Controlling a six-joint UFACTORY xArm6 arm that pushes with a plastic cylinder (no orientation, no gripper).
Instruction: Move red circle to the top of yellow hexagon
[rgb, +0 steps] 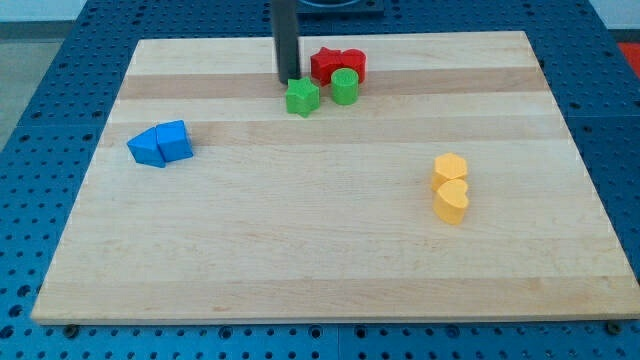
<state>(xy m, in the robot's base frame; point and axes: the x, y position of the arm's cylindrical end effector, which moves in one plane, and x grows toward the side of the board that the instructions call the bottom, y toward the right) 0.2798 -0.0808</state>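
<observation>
Crowded top edge of the counter (330, 250)

My tip (288, 80) touches a green block (302, 97); right of it, a green cylinder (345, 87) fronts the red blocks (337, 64). No fingers; no writing.

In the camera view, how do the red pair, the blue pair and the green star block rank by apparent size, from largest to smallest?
1. blue pair, though it lies nearer the view's bottom, so nearness may enlarge it.
2. red pair, only slightly smaller-looking; the order of these two is unsure.
3. green star block, clearly smallest.
</observation>
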